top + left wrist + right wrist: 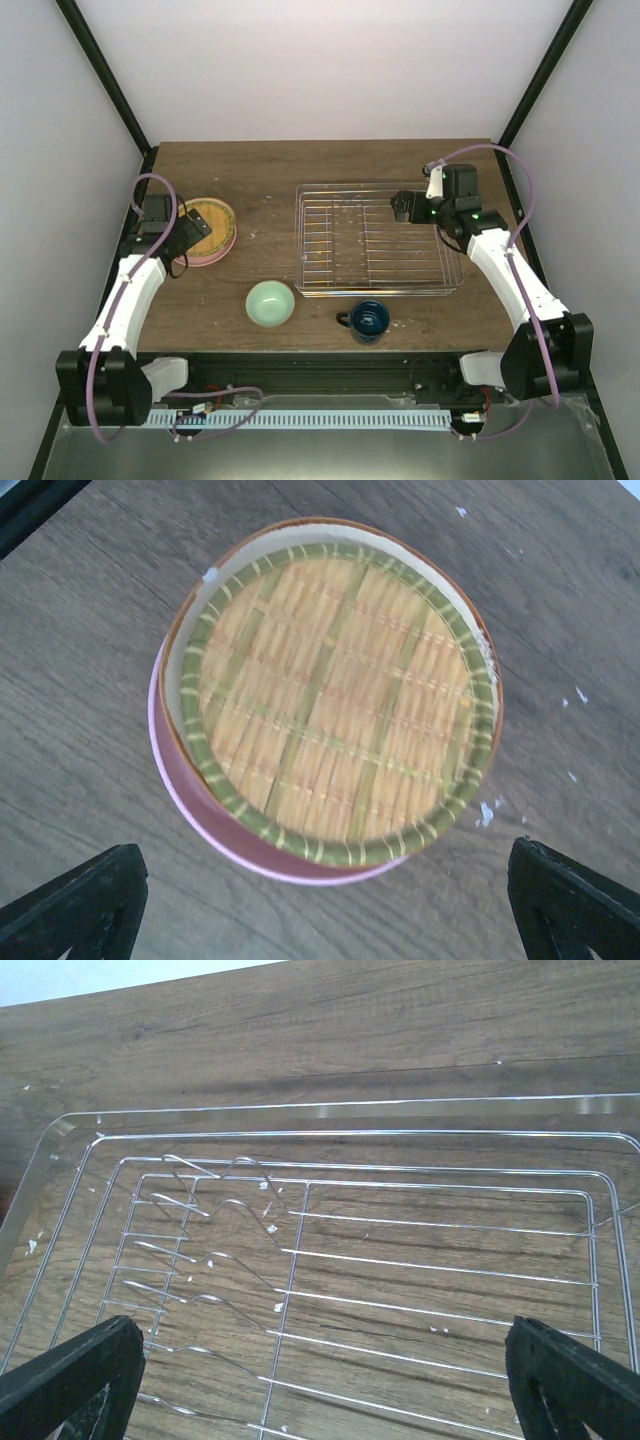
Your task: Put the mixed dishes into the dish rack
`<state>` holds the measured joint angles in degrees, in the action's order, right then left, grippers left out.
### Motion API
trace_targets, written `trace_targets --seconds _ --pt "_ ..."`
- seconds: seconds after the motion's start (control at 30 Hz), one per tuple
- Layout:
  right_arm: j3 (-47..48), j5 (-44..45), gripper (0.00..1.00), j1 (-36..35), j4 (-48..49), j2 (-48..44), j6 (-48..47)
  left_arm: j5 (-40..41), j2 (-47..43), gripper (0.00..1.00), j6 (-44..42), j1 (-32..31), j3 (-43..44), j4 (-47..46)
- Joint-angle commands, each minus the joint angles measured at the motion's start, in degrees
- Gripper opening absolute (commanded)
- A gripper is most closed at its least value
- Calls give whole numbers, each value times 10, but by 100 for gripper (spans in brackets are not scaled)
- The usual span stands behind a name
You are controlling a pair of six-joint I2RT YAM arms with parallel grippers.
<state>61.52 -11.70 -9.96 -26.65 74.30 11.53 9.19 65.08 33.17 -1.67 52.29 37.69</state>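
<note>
A stack of plates (212,226) lies at the table's left. On top is a green-rimmed plate (335,695) with a straw-weave centre. Under it shows a cream rim (205,605), and a pink plate (185,785) is at the bottom. My left gripper (195,230) hovers over the stack's near-left edge, open and empty (320,925). The mint-green bowl (270,303) and the dark blue mug (368,320) stand near the front edge. The silver wire dish rack (375,240) holds nothing. My right gripper (403,205) hangs open above its far right part, with the rack wires (300,1260) below it.
The table's front edge runs just in front of the bowl and mug. The rack's upright tines (200,1210) sit at its left half. Small white flecks (485,812) dot the wood beside the plates. Black frame posts (105,75) rise at the back corners.
</note>
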Motion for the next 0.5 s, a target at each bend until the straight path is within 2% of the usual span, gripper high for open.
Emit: trace_targets --seconds 0.0,0.13,0.47 --pt "-10 -20 100 -4 18 -12 -3 -75 38 100 -27 52 13 -71" --pt "-11 -16 100 -4 16 -7 -4 -145 86 100 -31 106 10 -116" --pt "-13 -12 100 -4 9 4 -4 -210 189 100 -41 170 41 -166"
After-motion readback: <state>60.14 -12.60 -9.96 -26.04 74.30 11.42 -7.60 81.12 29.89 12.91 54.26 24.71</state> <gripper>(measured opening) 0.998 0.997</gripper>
